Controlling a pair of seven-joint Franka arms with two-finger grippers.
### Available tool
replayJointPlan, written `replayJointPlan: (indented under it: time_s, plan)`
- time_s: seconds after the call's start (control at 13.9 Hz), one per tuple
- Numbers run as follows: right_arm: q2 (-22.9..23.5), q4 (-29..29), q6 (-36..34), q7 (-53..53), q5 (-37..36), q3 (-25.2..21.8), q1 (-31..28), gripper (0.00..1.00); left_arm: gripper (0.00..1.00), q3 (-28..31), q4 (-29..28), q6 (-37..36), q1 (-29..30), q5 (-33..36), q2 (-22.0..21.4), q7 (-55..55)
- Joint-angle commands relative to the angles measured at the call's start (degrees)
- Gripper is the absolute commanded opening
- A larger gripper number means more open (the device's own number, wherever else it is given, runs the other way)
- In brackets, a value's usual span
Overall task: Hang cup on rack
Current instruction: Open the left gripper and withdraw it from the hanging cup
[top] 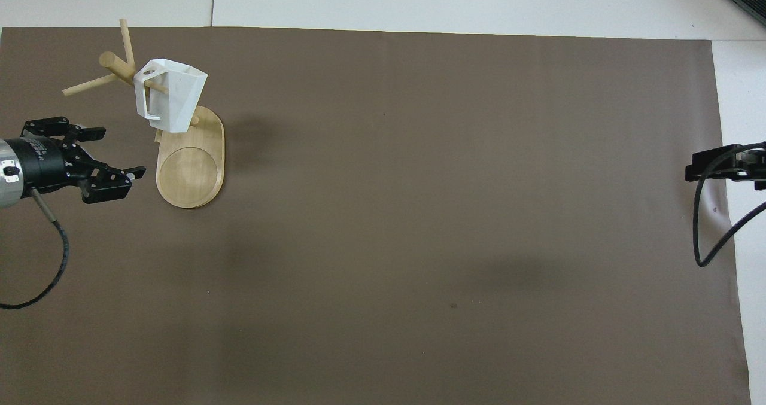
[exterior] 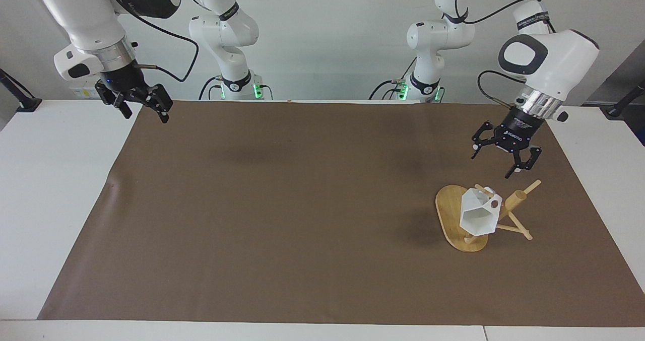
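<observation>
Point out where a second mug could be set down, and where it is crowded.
Bare: brown mat from the rack toward the right arm's end. Crowded: rack, hung cup, open left gripper above. Right gripper waits open.

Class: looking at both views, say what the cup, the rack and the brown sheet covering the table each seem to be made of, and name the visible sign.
The cup: matte white, sharp flat facets, no glaze shine; probably plastic or unglazed ceramic.
The rack: pale yellowish wood, likely bamboo, faint grain on its oval base, smooth finish.
The brown sheet: thin and dull, one edge lifting with a crease; looks like paper, possibly vinyl.
</observation>
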Motion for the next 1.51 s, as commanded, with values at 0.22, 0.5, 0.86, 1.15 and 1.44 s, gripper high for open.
replayJointPlan:
  time_s: [0.22,0.5,0.86,1.15,1.44]
  plan:
    - [-1.41,-1.26,-0.55,-0.65,0.93,0.25,-0.36,1.00,1.00,-0.31,13.16,-15.48,1.16,11.92,0.91,6.62]
    - [-1.41,-1.26,-0.55,-0.65,0.93,0.25,-0.36,1.00,1.00,-0.40,18.18,-19.81,1.08,15.00,1.79,22.43]
    - [-1.41,-1.26,-0.55,-0.65,0.93,0.25,-0.36,1.00,1.00,-0.40,19.95,-20.86,1.08,16.49,2.23,49.22]
    - [-1.41,-1.26,-0.55,-0.65,0.93,0.25,-0.36,1.00,1.00,-0.31,19.42,-21.65,1.86,16.67,2.05,61.91]
    - [-1.41,-1.26,-0.55,-0.65,0.93,0.25,-0.36,1.00,1.00,-0.31,19.77,-23.23,1.87,20.36,1.88,74.09]
